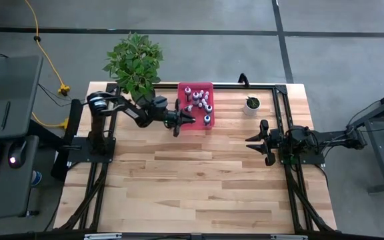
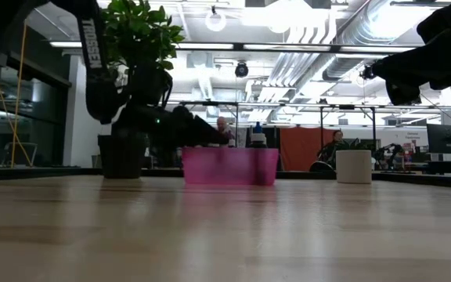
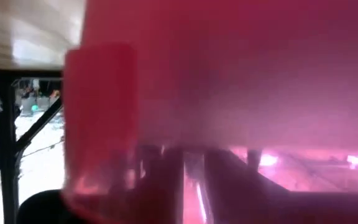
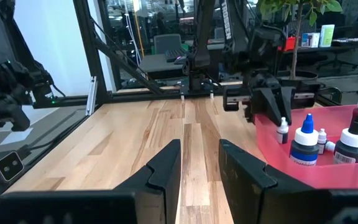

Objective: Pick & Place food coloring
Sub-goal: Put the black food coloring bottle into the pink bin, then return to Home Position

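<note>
The food coloring bottles (image 1: pixel 202 100) stand inside a pink tray (image 1: pixel 191 127) at the table's far middle. They are small, with white caps, and a few are taller with blue or dark tops (image 4: pixel 328 140). My left gripper (image 1: pixel 191 119) reaches level from the left over the tray's left wall. In the right wrist view it (image 4: pixel 263 102) holds one tiny bottle (image 4: pixel 283 131) between its fingertips. The left wrist view is filled by the pink tray wall (image 3: pixel 229 93). My right gripper (image 1: pixel 251 143) waits open above the table's right side, away from the tray (image 4: pixel 303 177).
A large leafy plant (image 1: pixel 135 63) in a dark pot (image 2: pixel 121 157) stands left of the tray. A small white pot with a green plant (image 1: pixel 251 105) sits to the tray's right. Bare wood stretches across the near half of the table (image 1: pixel 192 193). People sit in the room behind (image 2: pixel 337 141).
</note>
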